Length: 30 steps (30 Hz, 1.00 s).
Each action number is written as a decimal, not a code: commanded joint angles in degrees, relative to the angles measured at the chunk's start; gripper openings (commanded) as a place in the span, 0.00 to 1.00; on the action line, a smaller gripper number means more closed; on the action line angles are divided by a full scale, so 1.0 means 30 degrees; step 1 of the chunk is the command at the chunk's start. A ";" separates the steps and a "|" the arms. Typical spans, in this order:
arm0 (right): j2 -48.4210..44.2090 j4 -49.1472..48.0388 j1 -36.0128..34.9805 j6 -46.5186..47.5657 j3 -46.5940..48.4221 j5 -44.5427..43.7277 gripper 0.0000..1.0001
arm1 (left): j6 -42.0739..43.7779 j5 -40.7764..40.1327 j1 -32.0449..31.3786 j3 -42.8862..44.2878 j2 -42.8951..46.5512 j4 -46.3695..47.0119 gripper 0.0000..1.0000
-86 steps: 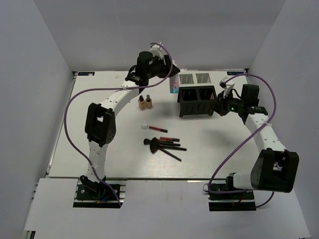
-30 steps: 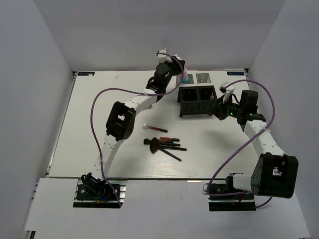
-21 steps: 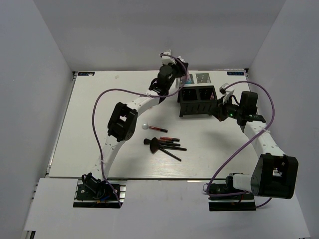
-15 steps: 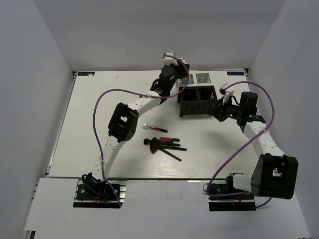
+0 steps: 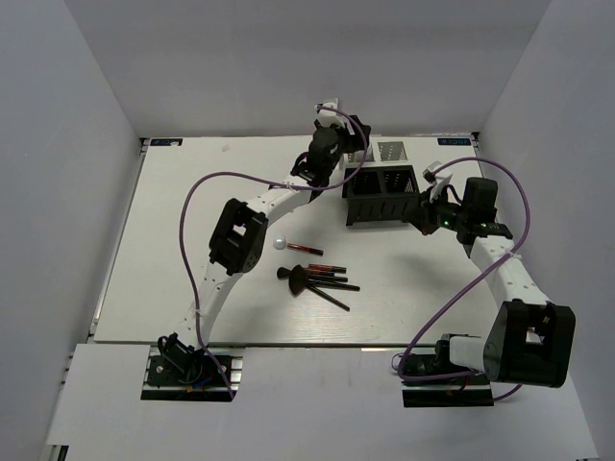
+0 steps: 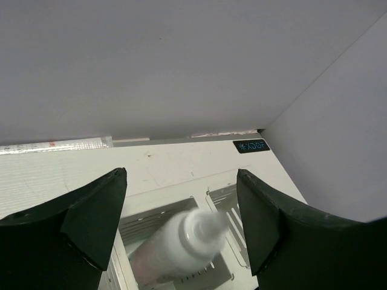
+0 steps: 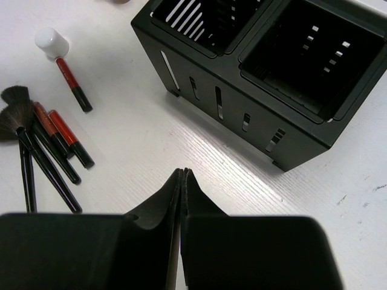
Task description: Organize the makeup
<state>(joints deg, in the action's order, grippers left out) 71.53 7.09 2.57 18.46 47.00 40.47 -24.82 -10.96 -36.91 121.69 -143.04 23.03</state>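
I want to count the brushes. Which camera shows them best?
The right wrist view: the brushes lie close and sharp at its left edge, bristles distinct. The top external view shows them small, mid-table, beside the red pencils. The left wrist view does not show them.

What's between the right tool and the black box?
Just bare white table. The right wrist view shows nothing lying between the right tool and the black box.

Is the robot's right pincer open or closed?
Shut. The right pincer has its two fingers pressed together, with no gap and nothing between them, beside the black box.
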 commanded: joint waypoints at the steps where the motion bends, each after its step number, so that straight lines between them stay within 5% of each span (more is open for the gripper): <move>1: -0.0668 -0.0402 0.0052 0.0175 -0.0140 0.0134 0.00 | 0.0304 0.0225 -0.0120 0.0483 0.2006 -0.0001 0.83; 8: -0.0990 -0.0313 0.0052 0.0293 -0.0199 0.0338 0.00 | 0.1824 0.0898 -0.0296 0.0162 0.4580 -0.0115 0.82; 11: -0.1020 -0.0284 0.0081 0.0351 -0.0082 0.0485 0.00 | 0.2588 0.1542 -0.0296 -0.1033 0.7126 -0.2629 0.61; 12: -0.1020 -0.0226 0.0023 0.0409 -0.0053 0.0601 0.07 | 0.2589 0.2356 -0.0035 -0.1824 0.8990 -0.4028 0.43; 15: -0.0962 -0.0081 0.0023 0.0642 0.0006 0.0923 0.22 | 0.1685 0.3186 0.0319 -0.5633 1.2829 -0.7536 0.11; 16: -0.0903 0.0153 -0.0064 0.0905 0.0064 0.1012 0.24 | 0.1681 0.2750 0.0319 -0.6308 1.3688 -0.9443 0.09; 18: -0.0874 0.0796 -0.0123 0.1345 0.0211 0.1449 0.33 | 0.0781 0.1959 0.0319 -0.8067 1.5125 -1.2581 0.14; 19: -0.0874 0.1003 -0.0095 0.1753 0.0269 0.1568 0.38 | 0.0309 0.1258 0.0319 -0.8653 1.6466 -1.5730 0.33; 23: -0.0494 0.2788 -0.0211 0.3249 0.0620 0.1920 0.58 | -0.1537 0.0257 0.0319 -1.2956 2.0046 -1.9858 0.67; 30: 0.0034 0.4521 -0.0797 0.4160 0.1411 0.1687 0.61 | -0.4617 -0.1268 0.0319 -1.7240 2.1463 -2.3201 0.80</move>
<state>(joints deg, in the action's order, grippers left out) 71.24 17.76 0.93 28.67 48.25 44.31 -33.56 -11.84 -36.07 72.01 -78.00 -37.87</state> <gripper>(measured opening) 0.610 0.790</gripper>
